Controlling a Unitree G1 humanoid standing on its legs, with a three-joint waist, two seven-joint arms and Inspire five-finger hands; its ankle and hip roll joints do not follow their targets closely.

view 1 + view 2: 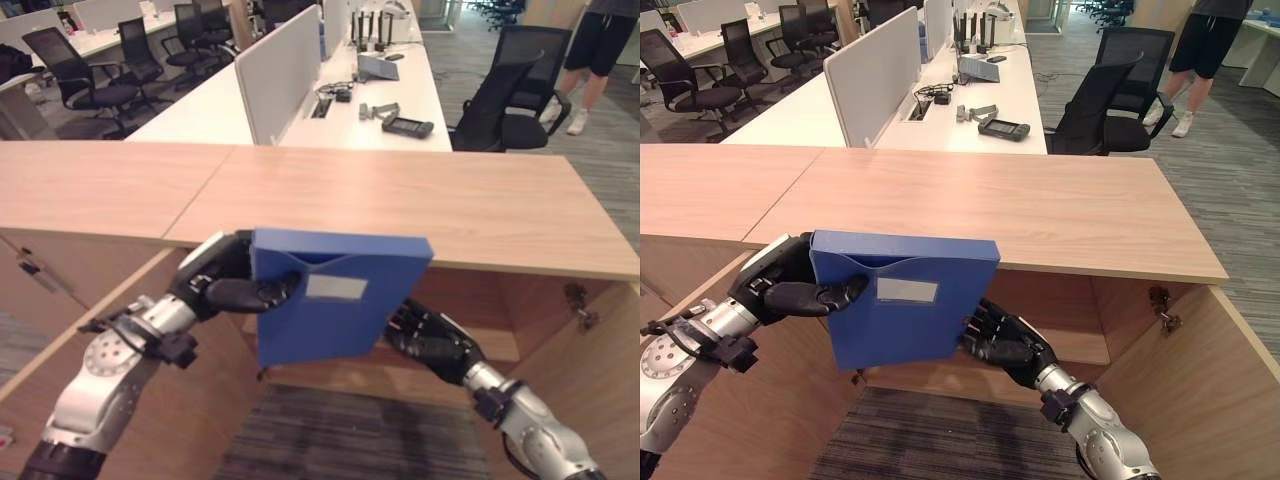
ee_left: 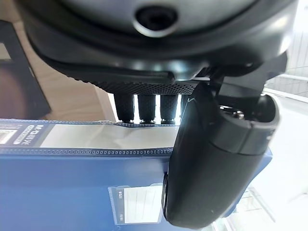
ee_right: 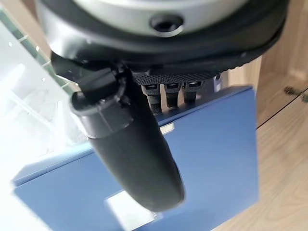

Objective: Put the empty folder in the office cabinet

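A blue folder (image 1: pixel 335 300) hangs upright in front of the open office cabinet (image 1: pixel 520 330), just below the front edge of its wooden top, pinched at one side by the left hand (image 1: pixel 232 280) with thumb across its face. The right hand (image 1: pixel 430 338) is at the opposite lower edge, fingers open, not curled round it. Empty, it looks light and stiff, its smooth cover likely slippery, so gripping both side edges seems soundest.
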